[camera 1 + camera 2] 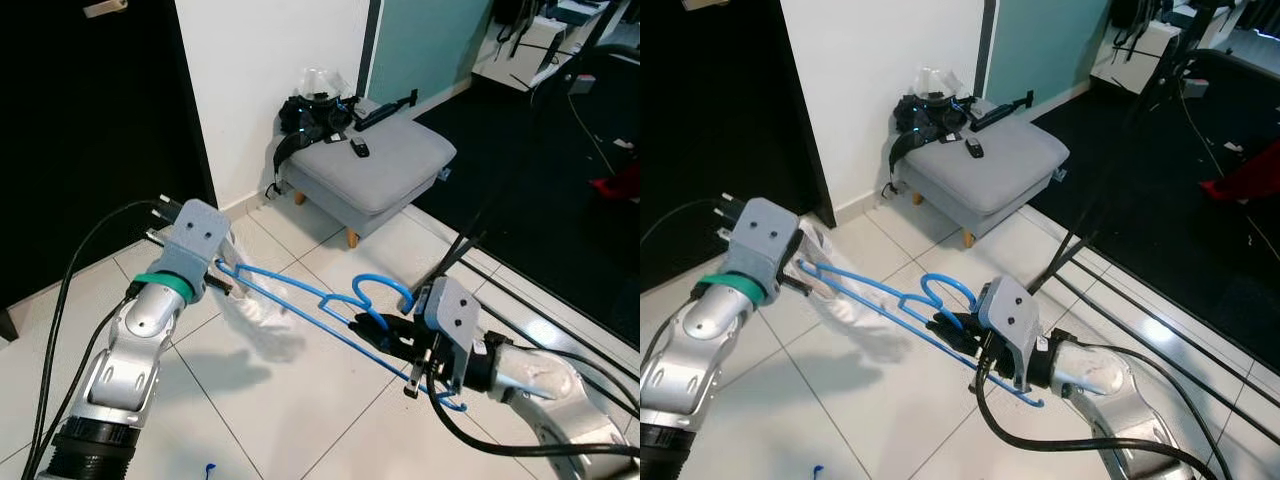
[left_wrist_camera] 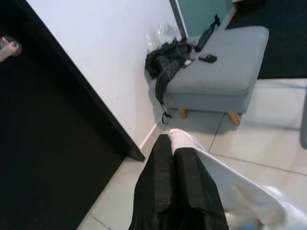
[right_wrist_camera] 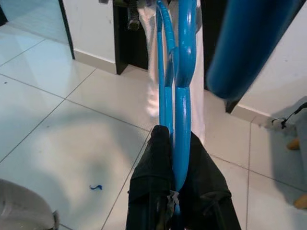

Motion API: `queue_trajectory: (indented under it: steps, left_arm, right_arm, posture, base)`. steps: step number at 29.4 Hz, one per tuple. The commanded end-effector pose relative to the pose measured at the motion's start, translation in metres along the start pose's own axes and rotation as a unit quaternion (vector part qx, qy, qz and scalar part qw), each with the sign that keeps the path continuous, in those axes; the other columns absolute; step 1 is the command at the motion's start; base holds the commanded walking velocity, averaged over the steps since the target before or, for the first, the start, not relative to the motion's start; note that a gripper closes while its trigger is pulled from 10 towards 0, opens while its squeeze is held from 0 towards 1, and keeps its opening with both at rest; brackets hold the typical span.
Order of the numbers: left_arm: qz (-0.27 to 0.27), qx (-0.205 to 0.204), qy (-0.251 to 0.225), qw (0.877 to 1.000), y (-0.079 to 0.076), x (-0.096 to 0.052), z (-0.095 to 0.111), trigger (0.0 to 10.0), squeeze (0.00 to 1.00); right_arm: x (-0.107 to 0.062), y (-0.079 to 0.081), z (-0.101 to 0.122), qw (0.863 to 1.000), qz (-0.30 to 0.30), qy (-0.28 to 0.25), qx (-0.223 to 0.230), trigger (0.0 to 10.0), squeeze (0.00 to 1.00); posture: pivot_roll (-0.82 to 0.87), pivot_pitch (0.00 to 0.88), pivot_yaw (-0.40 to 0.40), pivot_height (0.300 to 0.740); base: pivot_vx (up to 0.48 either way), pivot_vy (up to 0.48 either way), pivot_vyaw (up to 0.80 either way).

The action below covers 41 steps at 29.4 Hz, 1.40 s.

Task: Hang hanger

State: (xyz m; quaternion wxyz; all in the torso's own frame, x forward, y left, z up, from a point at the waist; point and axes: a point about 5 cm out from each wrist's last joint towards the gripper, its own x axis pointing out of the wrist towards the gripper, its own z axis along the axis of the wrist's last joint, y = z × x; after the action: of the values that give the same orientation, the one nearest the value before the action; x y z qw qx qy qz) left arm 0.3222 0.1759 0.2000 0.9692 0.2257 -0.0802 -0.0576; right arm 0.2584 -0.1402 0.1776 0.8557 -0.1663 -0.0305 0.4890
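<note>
Hanger [image 1: 330, 300], blue, thin and likely stiff, spans above the floor tiles; my right end effector [image 1: 375, 330] clamps near its hook, left end effector [image 2: 175, 148] pinches white cloth [image 1: 255, 310].

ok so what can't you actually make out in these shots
- Where the hanger should hang: no rail or hook can be made out.
- Left gripper: its shut fingers hide their grip on the white cloth.
- Small dark object on the grey ottoman: too small to identify.
- Right gripper hides the hanger's clamped part.
</note>
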Motion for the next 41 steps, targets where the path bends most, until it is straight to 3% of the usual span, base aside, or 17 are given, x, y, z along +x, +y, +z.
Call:
queue_trajectory:
  steps: [1,6,13,18,23,28,34,36,41]
  left_arm:
    - [-0.006,0.004,-0.002,1.0,-0.002,-0.003,-0.002,10.0,0.0]
    - [-0.013,-0.007,-0.01,1.0,-0.007,-0.004,0.004,10.0,0.0]
    - [-0.027,-0.021,-0.045,0.998,-0.011,-0.003,0.025,10.0,0.0]
    - [-0.052,-0.02,-0.072,0.996,-0.017,-0.005,0.042,10.0,0.0]
    - [-0.055,-0.007,-0.07,0.996,-0.019,-0.007,0.04,10.0,0.0]
    - [-0.034,0.006,-0.048,0.998,-0.014,-0.006,0.029,10.0,0.0]
    - [-0.001,0.032,-0.013,0.999,-0.006,-0.006,0.013,10.0,0.0]
    - [0.028,0.036,-0.002,0.999,0.0,-0.002,0.009,10.0,0.0]
    - [0.046,0.033,-0.002,0.998,0.003,0.002,0.011,10.0,0.0]
  right_arm:
    - [-0.001,0.0,0.0,1.0,-0.001,0.0,0.001,10.0,0.0]
    - [-0.004,0.0,-0.004,1.0,0.013,0.013,-0.003,10.0,0.0]
    - [0.007,0.008,-0.017,0.999,0.021,0.031,-0.006,10.0,0.0]
    - [0.034,0.011,-0.023,0.999,0.005,0.03,-0.026,10.0,0.0]
    - [0.049,0.002,-0.013,0.998,-0.04,0.008,-0.047,10.0,0.0]
    - [0.046,-0.005,0.001,0.997,-0.056,-0.026,-0.043,10.0,0.0]
    - [0.027,-0.01,0.015,0.997,-0.047,-0.05,-0.041,10.0,0.0]
    - [0.013,-0.006,0.008,0.998,-0.022,-0.024,-0.047,10.0,0.0]
    - [0.003,-0.001,0.0,0.999,-0.015,0.002,-0.046,10.0,0.0]
  posture:
    - [-0.04,0.095,0.051,0.74]
    - [-0.05,0.096,0.052,0.74]
    - [-0.05,0.094,0.052,0.74]
    - [-0.03,0.091,0.057,0.74]
    - [-0.02,0.089,0.055,0.74]
    - [-0.02,0.087,0.05,0.74]
    - [-0.03,0.087,0.05,0.74]
    - [-0.05,0.087,0.051,0.74]
    - [-0.06,0.086,0.054,0.74]
  base:
    - [0.0,0.0,0.0]
    - [0.0,0.0,0.0]
    - [0.0,0.0,0.0]
    - [0.0,0.0,0.0]
    - [0.0,0.0,0.0]
    - [0.0,0.0,0.0]
    - [0.0,0.0,0.0]
    - [0.0,0.0,0.0]
    - [0.0,0.0,0.0]
